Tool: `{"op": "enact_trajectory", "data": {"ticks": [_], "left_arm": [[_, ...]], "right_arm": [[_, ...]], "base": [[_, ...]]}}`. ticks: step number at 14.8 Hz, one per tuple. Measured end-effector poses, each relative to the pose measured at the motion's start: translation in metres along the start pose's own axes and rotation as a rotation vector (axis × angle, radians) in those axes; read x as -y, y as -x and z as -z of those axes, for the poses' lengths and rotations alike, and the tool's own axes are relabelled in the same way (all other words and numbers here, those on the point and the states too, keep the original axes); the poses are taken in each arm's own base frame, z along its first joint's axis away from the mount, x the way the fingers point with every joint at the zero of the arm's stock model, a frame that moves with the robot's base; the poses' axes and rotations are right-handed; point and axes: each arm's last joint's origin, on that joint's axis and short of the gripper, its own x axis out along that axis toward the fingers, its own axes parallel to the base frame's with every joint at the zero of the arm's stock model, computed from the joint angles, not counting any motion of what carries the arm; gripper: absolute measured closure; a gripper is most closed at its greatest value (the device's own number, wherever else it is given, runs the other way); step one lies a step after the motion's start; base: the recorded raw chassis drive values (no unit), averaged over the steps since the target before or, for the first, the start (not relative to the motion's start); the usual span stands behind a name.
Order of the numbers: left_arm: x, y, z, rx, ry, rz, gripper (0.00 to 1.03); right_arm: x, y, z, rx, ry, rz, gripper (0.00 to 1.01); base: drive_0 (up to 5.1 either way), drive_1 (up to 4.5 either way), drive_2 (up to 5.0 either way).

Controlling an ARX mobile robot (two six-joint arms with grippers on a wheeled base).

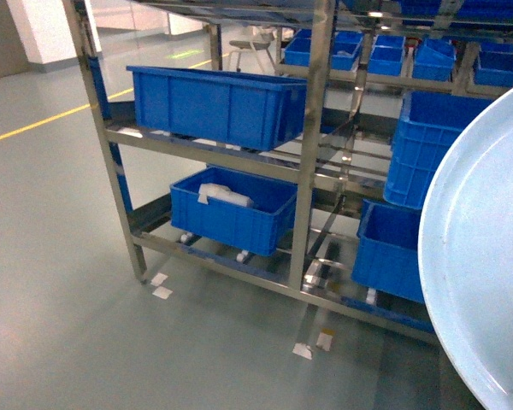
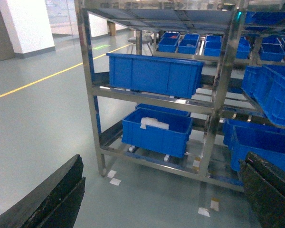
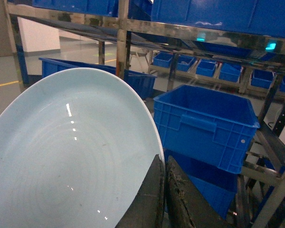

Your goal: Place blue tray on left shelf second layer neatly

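Blue tray cut off by right and bottom edges in head view, only a curved part showing; in right wrist view cropped at left and bottom too. Right gripper shown only as two dark fingers pinching the tray's rim, the rest running off the bottom edge. Left gripper seen only as two dark finger ends at the lower corners, tips in frame, spread wide. Crate on the second layer hiding most of that tier's surface. White item in lower crate too blurred to identify. Floor tags too small to read.
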Motion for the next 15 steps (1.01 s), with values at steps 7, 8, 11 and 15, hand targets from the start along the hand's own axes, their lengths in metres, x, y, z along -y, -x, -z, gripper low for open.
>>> {"op": "enact_trajectory", "data": {"ticks": [7, 8, 11, 15], "left_arm": [[0.0, 0.0, 0.0, 0.0, 0.0, 0.0, 0.05], [0.0, 0.0, 0.0, 0.0, 0.0, 0.0, 0.05], [0.0, 0.0, 0.0, 0.0, 0.0, 0.0, 0.05], [0.0, 0.0, 0.0, 0.0, 0.0, 0.0, 0.05]], "right_arm": [[0.0, 0.0, 0.0, 0.0, 0.0, 0.0, 0.99], [0.0, 0.0, 0.0, 0.0, 0.0, 0.0, 0.99], [0.0, 0.0, 0.0, 0.0, 0.0, 0.0, 0.99], [0.0, 0.0, 0.0, 0.0, 0.0, 0.0, 0.99]], "base": [[-1.6, -1.57, -1.6], [-1.5, -1.55, -1.5], [-1.6, -1.57, -1.6], [-1.6, -1.58, -1.6]]}}
